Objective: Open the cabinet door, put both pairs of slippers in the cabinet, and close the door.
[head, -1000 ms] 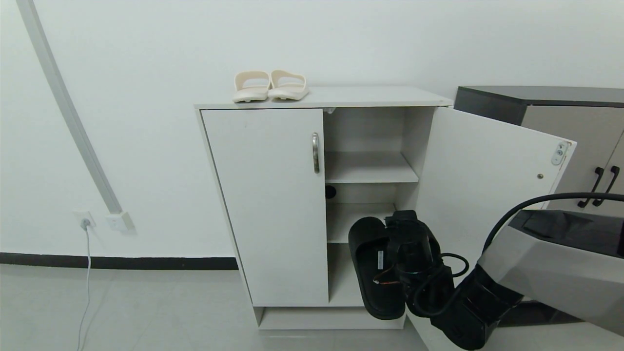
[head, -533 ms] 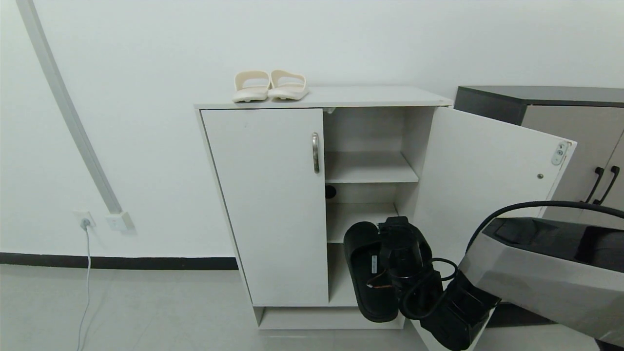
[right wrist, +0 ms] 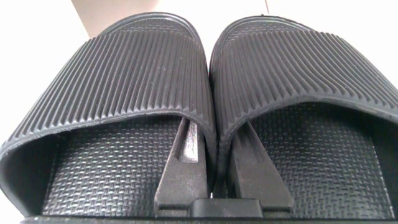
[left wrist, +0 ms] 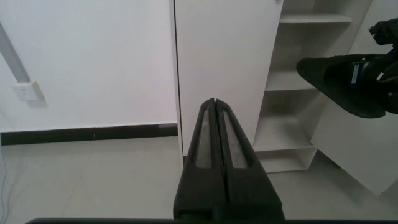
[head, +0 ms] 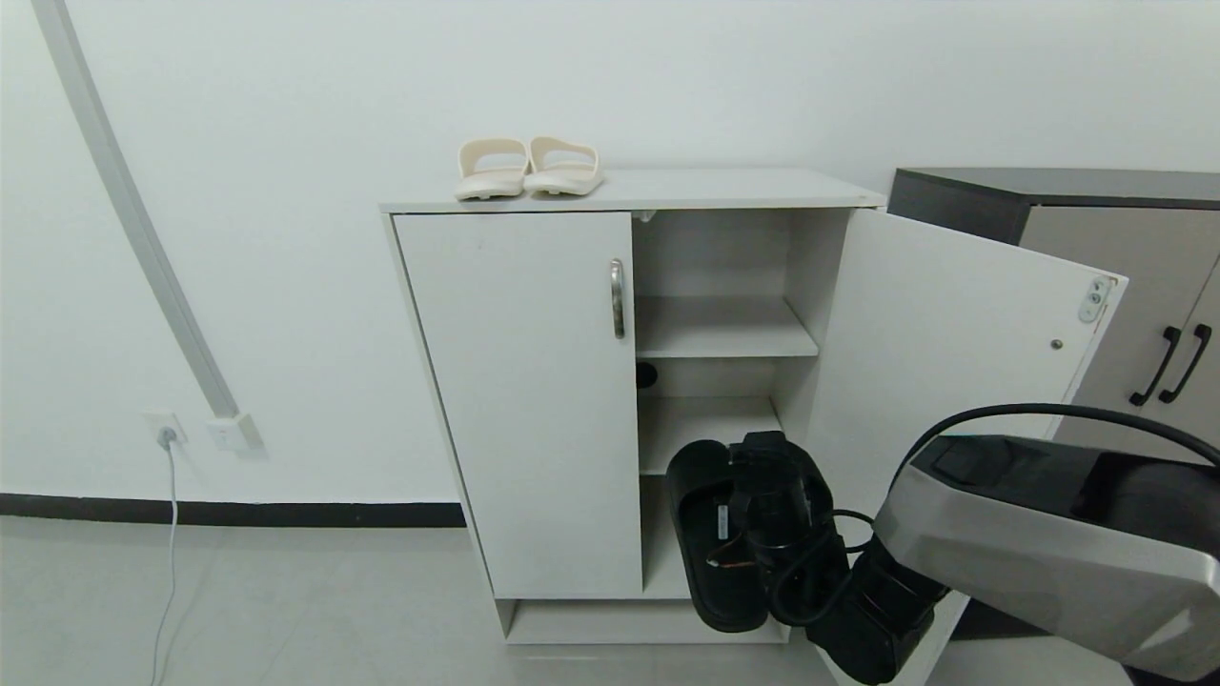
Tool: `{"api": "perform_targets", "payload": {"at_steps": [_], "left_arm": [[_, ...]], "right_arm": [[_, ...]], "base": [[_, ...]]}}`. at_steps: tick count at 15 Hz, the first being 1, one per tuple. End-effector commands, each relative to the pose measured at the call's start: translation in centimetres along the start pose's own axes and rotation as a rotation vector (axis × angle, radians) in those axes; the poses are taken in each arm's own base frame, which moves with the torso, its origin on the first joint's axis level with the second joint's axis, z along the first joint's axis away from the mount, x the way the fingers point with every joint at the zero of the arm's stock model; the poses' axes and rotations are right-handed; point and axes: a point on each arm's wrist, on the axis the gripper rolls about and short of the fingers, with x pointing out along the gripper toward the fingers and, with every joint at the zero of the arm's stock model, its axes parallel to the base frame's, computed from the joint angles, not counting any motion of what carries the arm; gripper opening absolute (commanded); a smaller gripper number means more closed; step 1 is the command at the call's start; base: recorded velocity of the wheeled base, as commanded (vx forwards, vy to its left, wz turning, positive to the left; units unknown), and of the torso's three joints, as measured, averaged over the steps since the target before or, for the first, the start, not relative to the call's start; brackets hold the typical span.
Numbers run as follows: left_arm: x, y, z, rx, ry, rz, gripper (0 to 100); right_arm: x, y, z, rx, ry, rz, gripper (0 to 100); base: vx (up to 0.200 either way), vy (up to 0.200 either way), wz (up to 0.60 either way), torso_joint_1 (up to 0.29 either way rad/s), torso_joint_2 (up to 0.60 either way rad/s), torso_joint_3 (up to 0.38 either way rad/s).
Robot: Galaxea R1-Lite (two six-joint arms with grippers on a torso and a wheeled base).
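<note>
The white cabinet (head: 724, 189) stands against the wall, its left door (head: 524, 400) closed and its right door (head: 944, 353) swung wide open. A beige pair of slippers (head: 529, 169) rests on its top, at the left. My right gripper (head: 762, 476) is shut on the black pair of slippers (head: 710, 534), gripping their two inner walls together; the fingers (right wrist: 186, 162) show under the straps. The black slippers (left wrist: 348, 78) hang soles toward the cabinet in front of the lowest open compartment. My left gripper (left wrist: 215, 109) is shut and empty, low down, facing the closed door.
Bare shelves (head: 724, 329) show inside the open half. A grey cabinet (head: 1125, 238) with black handles stands right of the open door. A wall socket with a cable (head: 167, 438) is at the left, with open floor (head: 286, 600) below it.
My right arm has carried the black slippers a little down and to the left, closer to the lowest compartment. Cabinet and beige slippers have not moved.
</note>
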Motion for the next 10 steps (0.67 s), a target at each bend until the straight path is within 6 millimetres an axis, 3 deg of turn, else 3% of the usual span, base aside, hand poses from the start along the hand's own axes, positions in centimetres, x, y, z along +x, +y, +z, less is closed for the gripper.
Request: {"api": "perform_targets", "payload": {"at_steps": [1,4,10], "left_arm": [[0.0,0.0,0.0,0.0,0.001,-0.001,0],[0.0,0.0,0.0,-0.001,0.003,-0.002,0],[0.0,0.0,0.0,-0.002,0.001,0.001,0]], "right_arm": [[0.1,0.1,-0.5,-0.007,0.008,0.0,0],[0.3,0.3,-0.5,-0.004,0.004,0.001,0],[1.0,0.5,-1.6,-0.008,0.011,-0.002,0]], "base": [[0.0,0.0,0.0,0.0,0.0,0.0],[0.0,0.0,0.0,-0.001,0.0,-0.032],[0.0,0.0,0.0,0.004,0.0,-0.179]]}}
